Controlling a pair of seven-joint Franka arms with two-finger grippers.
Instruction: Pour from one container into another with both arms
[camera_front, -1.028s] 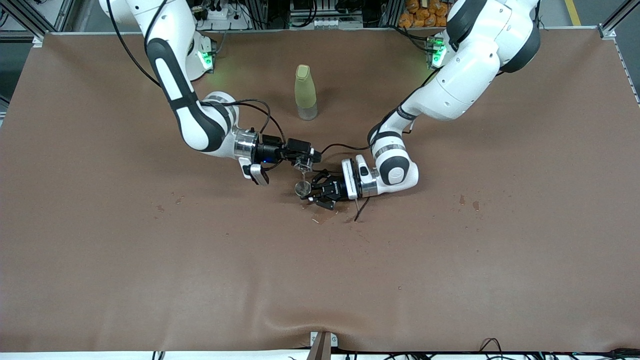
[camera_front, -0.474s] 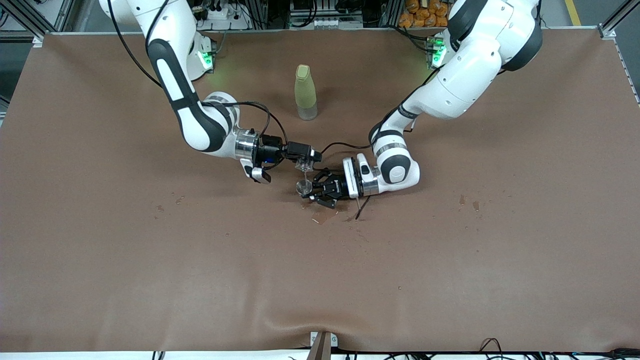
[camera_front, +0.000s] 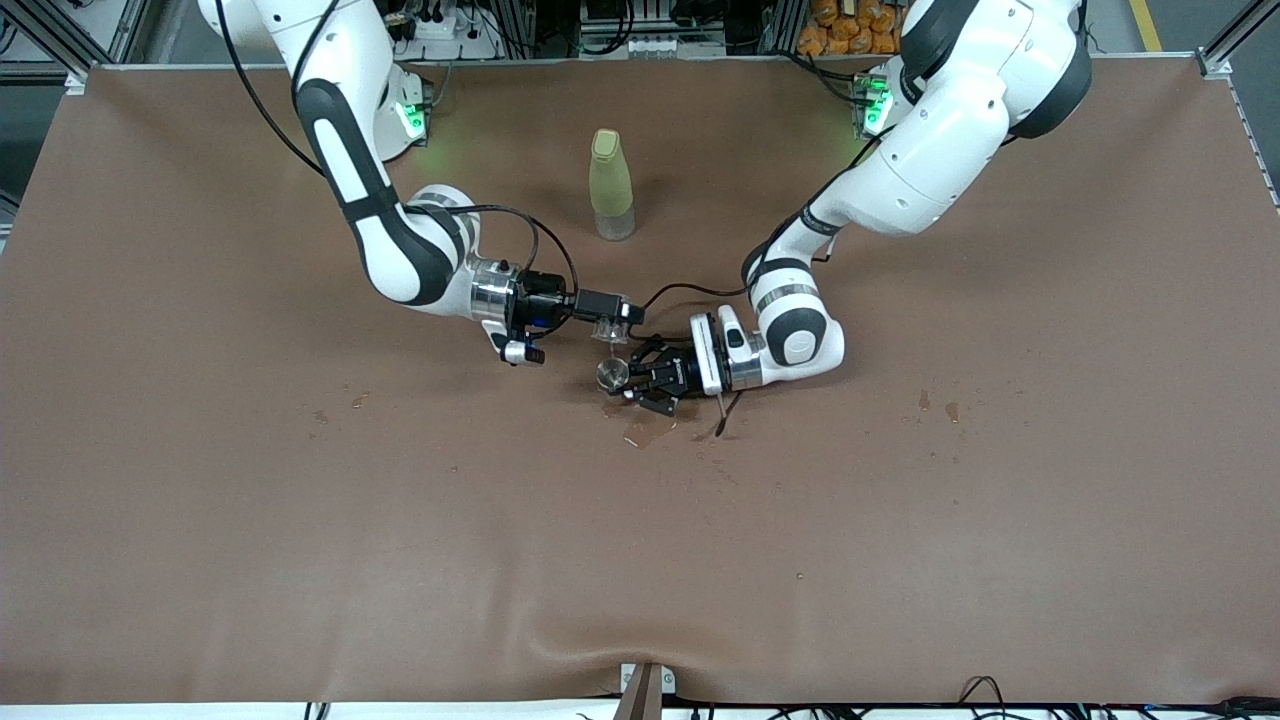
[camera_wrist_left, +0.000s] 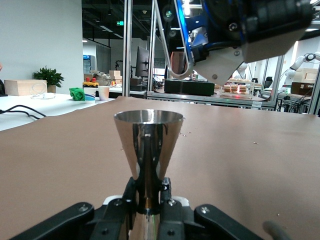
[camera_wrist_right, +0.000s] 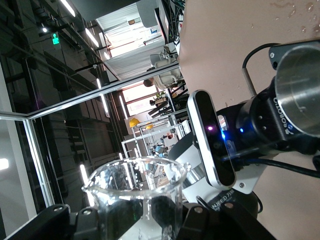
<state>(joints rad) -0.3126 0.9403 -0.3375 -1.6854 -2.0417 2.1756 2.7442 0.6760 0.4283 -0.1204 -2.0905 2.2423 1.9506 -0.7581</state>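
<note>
two end effectors: both clenched on vessels at mid-tabletop.
right end effector: grasping glass beaker, tipped above the cup.
left end effector: grasping steel cup, upright.
progress: pouring likely underway; setting down remains.
green bottle: untouched, nearer the bases.

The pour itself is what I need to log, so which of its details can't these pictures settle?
- Stream: in the front view too small between the clear beaker in the right gripper and the metal cup.
- Metal cup's fill: in the left wrist view its own wall hides the inside.
- Cup's foot: hidden by the left gripper.
- Beaker's base: cut off by the right wrist view's edge.
</note>
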